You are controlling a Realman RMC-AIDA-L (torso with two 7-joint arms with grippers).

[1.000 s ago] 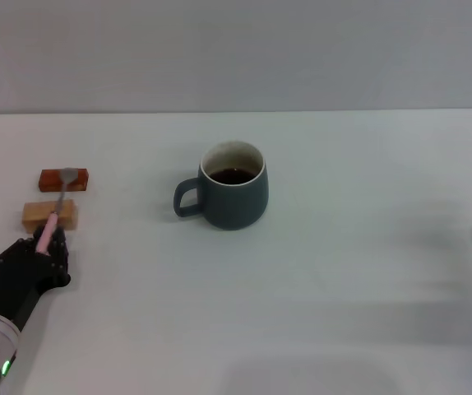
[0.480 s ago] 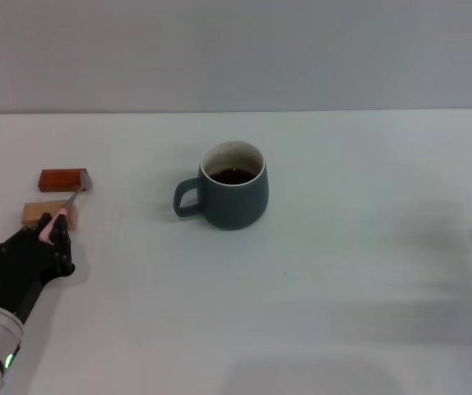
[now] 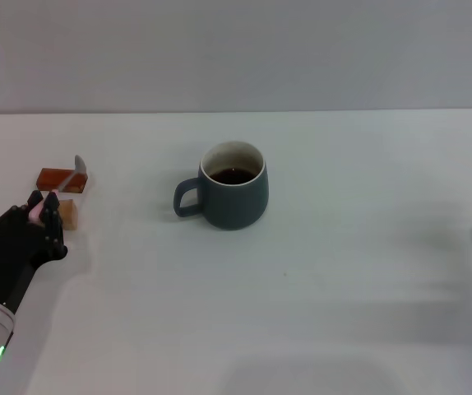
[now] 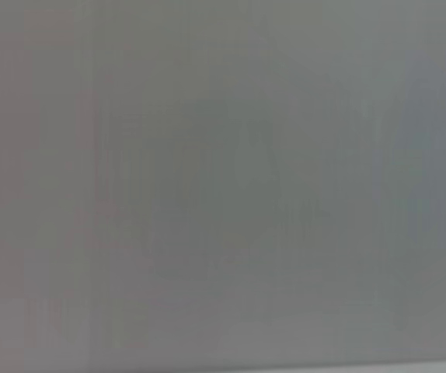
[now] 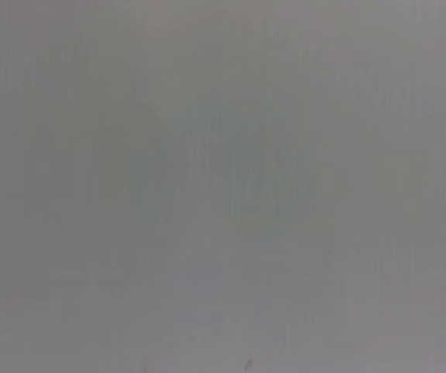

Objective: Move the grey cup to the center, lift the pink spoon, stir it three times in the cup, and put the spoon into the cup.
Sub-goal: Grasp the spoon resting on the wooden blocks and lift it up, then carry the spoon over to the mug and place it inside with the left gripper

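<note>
The grey cup (image 3: 234,186) stands near the middle of the white table, its handle toward my left, dark liquid inside. My left gripper (image 3: 40,206) is at the far left, shut on the pink spoon (image 3: 63,185). The spoon is lifted and tilted, its pink handle in the fingers and its grey metal bowl raised over the red-brown block. My right gripper is out of view. Both wrist views show only blank grey.
A red-brown wooden block (image 3: 53,178) lies at the far left, and a tan wooden block (image 3: 69,212) lies just in front of it, partly hidden by my left gripper. The table's far edge (image 3: 302,112) meets a plain grey wall.
My left gripper has lifted the pink spoon off the two blocks and risen. The spoon's bowl has tipped upward. The cup has not moved.
</note>
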